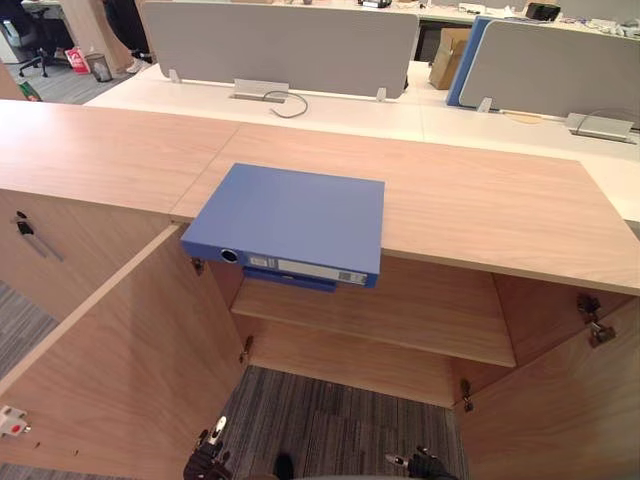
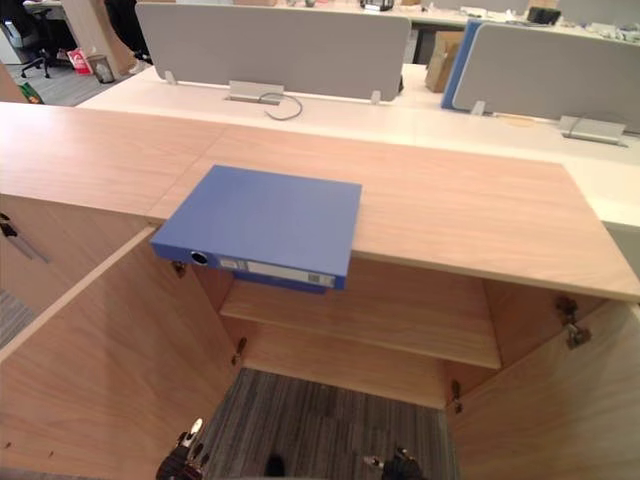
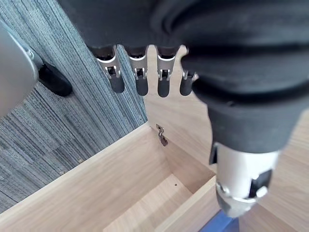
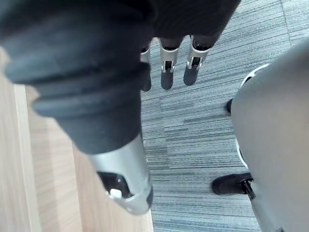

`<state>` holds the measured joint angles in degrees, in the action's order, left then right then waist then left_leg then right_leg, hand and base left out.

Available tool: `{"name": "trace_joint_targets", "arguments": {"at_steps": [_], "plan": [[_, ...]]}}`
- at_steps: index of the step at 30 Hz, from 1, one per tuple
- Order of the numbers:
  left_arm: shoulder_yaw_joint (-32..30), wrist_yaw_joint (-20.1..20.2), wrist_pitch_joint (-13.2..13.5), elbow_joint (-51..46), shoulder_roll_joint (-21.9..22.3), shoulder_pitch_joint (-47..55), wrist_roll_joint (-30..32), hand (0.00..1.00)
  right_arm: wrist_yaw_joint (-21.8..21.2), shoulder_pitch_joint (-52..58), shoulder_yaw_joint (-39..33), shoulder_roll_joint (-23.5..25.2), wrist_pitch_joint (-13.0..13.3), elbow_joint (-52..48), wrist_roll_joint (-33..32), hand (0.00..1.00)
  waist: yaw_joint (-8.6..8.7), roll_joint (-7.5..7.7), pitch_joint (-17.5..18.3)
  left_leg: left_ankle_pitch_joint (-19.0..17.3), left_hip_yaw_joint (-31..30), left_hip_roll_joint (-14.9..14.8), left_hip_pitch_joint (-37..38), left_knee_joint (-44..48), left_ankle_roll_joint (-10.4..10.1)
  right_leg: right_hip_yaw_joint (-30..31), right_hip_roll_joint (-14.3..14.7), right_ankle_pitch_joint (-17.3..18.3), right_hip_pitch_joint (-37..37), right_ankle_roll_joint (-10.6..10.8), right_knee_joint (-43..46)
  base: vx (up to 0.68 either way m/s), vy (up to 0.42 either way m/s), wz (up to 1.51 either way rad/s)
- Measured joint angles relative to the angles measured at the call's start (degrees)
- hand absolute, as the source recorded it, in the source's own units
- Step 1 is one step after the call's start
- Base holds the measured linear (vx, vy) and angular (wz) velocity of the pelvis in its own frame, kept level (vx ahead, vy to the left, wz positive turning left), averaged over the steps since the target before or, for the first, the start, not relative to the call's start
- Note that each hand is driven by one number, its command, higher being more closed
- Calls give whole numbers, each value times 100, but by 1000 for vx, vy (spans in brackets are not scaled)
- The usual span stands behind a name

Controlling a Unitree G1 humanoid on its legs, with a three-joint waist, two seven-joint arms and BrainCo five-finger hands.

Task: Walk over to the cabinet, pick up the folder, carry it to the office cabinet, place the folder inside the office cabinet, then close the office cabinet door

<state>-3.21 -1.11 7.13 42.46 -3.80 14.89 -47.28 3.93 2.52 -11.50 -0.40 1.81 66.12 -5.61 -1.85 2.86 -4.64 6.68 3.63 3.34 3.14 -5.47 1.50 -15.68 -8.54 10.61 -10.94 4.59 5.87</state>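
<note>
Closest in, the left hand (image 1: 207,458) and the right hand (image 1: 428,466) hang low over the grey striped carpet (image 1: 330,420), one at each side of the cabinet opening. Both are slack, with fingers (image 3: 140,82) straight and pointing down, and nothing in either palm. Ahead stands a wooden cabinet (image 1: 480,215) with both doors swung wide: the left door (image 1: 110,370) reaches out on the left hand's side, the right door (image 1: 565,400) on the right hand's side. Inside, a shelf (image 1: 400,315) runs across the width. The blue folder (image 1: 290,220) lies flat on the cabinet's top, toward the left part of the opening, its near end jutting past the front edge above the shelf. Its spine faces the robot, with a round hole and a pale label on it. The folder is well apart from both hands. Beyond the cabinet top sits a white desk (image 1: 350,115) with grey divider panels (image 1: 280,45) standing on it. A loop of cable (image 1: 290,105) lies in front of the left panel, and a cardboard box (image 1: 447,58) shows between the two panels.
</note>
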Motion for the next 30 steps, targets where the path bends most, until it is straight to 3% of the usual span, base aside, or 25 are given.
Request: {"name": "trace_joint_targets", "arguments": {"at_steps": [6,10,13,15,19,22,24,25,27,30], "plan": [[423,-125,134,-1000,152,16,-458,0,2,25,39,3,-4,1,13,0,-19,16,59,2,-34,-19,-13,0,-2,-65,47,-8,-56,3,-97,7,-17,3],[872,-103,187,-2418,132,16,-1178,0,-115,-34,421,-68,-42,98,133,0,-48,5,106,13,-66,-64,-3,0,-18,-124,96,-20,-126,-16,-134,6,-37,6],[785,-122,392,-3505,121,-7,-1291,0,-272,-56,497,-89,-53,115,235,0,-71,-2,107,21,-64,-107,30,-1,-30,-130,122,-38,-180,-45,-182,-18,-21,0],[546,-288,548,-4140,121,-20,-1046,0,-300,-55,511,-91,-45,129,231,0,-77,-9,107,18,-57,-128,94,-2,-36,-130,144,-47,-254,-60,-215,-24,-18,-1],[17,-1097,808,-5963,144,-63,575,0,-341,-16,619,-153,9,210,213,0,-168,-46,183,78,-79,-214,-12,1,-119,-125,235,-141,-193,-145,-278,-55,-16,1],[-109,-1362,800,-6490,202,-103,1258,0,-355,24,584,-162,10,209,198,0,-224,-70,205,88,-94,-232,-15,0,-132,-127,257,-172,-200,-156,-296,-68,0,2],[-392,-1681,738,-6969,379,-239,2297,0,-391,64,448,-150,20,202,173,0,-241,-94,231,70,-102,-244,-21,0,-155,-127,271,-200,-199,-157,-302,-75,13,1],[-484,-1799,701,-7072,381,-294,2674,0,-397,73,417,-142,27,201,143,0,-242,-95,239,71,-102,-245,-22,-1,-153,-127,275,-211,-199,-155,-305,-61,17,-1],[-975,-2215,538,-7640,355,-422,4063,0,-468,155,354,-115,60,80,38,0,-232,-97,267,87,-104,-242,-16,-1,-132,-123,271,-234,-198,-144,-304,-53,18,-2],[-1313,-2533,394,-8210,308,-611,5418,0,-535,192,188,-97,50,45,23,0,-247,-110,308,92,-106,-227,-20,-2,-125,-123,259,-248,-193,-131,-305,-45,22,2]]}}
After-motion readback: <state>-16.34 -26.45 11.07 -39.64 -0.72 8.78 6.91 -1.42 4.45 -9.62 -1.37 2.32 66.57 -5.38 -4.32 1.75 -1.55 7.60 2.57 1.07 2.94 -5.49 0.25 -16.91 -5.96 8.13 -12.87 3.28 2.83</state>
